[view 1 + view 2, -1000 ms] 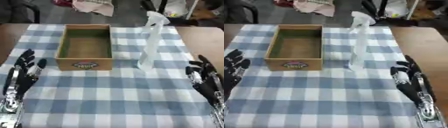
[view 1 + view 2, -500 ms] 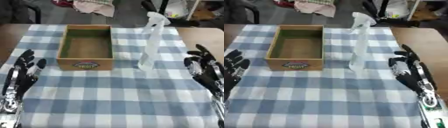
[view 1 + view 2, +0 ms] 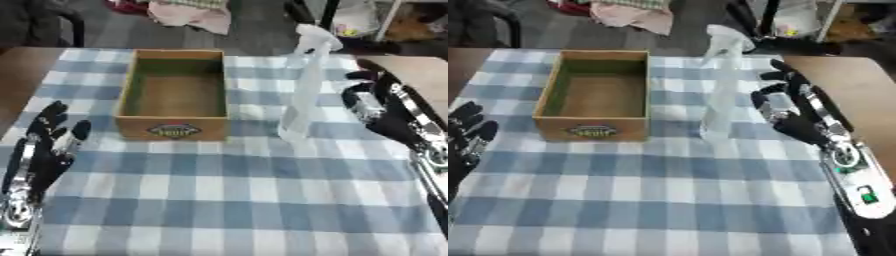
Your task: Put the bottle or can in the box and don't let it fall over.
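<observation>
spray bottle (image 3: 721, 85) is what i'm after, and starting at my right fingers (image 3: 773, 93): they're spread and relaxed, holding nothing, sitting just beside the bottle on its right with a sliver of cloth showing between them. behind them the right hand (image 3: 796, 114) leads into a black and silver forearm running off toward the lower right corner. the bottle is clear, stands upright on the blue and white checked tablecloth (image 3: 236, 190), with its trigger head up top, just to the right of the box (image 3: 175, 93). that box is open-topped, brown, has a label on its near wall, and i see nothing inside. my left hand (image 3: 48, 145) rests idle near the lower left edge, fingers straight and pointing up, well apart from the box and bottle.
</observation>
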Robot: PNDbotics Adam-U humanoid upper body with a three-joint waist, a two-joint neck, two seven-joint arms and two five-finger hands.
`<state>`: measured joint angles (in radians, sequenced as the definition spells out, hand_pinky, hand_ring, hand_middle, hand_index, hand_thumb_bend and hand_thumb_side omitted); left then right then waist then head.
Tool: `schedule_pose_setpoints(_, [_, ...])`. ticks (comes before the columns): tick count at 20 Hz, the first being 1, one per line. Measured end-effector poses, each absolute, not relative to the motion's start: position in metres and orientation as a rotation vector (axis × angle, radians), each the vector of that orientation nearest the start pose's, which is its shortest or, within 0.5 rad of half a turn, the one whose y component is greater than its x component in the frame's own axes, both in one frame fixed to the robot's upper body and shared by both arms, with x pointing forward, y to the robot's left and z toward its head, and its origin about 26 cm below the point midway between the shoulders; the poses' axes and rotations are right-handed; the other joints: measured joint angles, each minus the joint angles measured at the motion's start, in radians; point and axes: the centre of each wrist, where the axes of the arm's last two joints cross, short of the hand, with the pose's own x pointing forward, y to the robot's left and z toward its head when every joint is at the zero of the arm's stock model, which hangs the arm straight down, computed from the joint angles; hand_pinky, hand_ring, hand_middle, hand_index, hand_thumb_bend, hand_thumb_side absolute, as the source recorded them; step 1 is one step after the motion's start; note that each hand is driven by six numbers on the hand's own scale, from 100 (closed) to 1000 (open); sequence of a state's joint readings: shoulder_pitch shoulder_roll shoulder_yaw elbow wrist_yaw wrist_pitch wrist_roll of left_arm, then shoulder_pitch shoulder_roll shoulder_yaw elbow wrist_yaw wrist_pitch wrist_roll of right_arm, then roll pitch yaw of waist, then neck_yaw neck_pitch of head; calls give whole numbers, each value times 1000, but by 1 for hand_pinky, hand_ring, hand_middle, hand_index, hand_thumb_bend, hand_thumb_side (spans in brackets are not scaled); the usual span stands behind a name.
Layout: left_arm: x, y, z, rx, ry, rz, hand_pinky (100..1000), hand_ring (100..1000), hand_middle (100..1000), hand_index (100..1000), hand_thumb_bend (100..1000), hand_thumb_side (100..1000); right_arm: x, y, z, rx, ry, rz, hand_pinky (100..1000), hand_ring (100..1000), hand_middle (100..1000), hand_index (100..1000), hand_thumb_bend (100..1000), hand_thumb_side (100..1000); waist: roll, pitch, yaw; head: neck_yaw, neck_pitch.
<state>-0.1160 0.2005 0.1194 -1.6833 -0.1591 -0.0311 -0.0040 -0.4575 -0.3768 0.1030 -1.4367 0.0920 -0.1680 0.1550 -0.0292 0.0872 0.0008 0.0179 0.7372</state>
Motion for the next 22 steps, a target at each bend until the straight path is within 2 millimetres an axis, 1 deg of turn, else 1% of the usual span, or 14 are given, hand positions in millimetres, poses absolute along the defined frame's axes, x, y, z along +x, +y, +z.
schedule_pose_setpoints(5, [302, 305, 65, 359, -1810, -225, 934, 945, 887, 957, 605, 640, 400, -275, 117, -194, -1925, 718, 1000, 809, 891, 1000, 281, 511, -1, 0, 9, -8, 0])
schedule_pose_setpoints(9, [302, 305, 65, 357, -1811, -229, 935, 945, 888, 957, 604, 641, 408, -276, 113, -235, -1903, 715, 1000, 810, 896, 1000, 282, 515, -3, 0, 15, -12, 0])
schedule_pose_setpoints(10, [302, 305, 65, 356, -1811, -229, 935, 945, 888, 957, 604, 641, 410, -276, 112, -245, -1897, 714, 1000, 811, 898, 1000, 281, 498, -3, 0, 16, -12, 0])
schedule_pose_setpoints(11, [302, 305, 65, 356, -1811, -230, 935, 945, 888, 957, 603, 641, 412, -276, 110, -253, -1888, 713, 1000, 810, 897, 1000, 284, 519, -3, 0, 19, -12, 0])
schedule_pose_setpoints(16, [302, 305, 65, 353, -1810, -233, 936, 945, 889, 958, 604, 641, 421, -271, 98, -268, -1842, 718, 1000, 809, 893, 1000, 286, 524, -4, 0, 26, -16, 0])
schedule_pose_setpoints(22, [303, 305, 65, 348, -1811, -238, 936, 945, 890, 958, 602, 641, 427, -267, 86, -275, -1804, 722, 1000, 804, 884, 1000, 289, 529, -4, 1, 32, -20, 0])
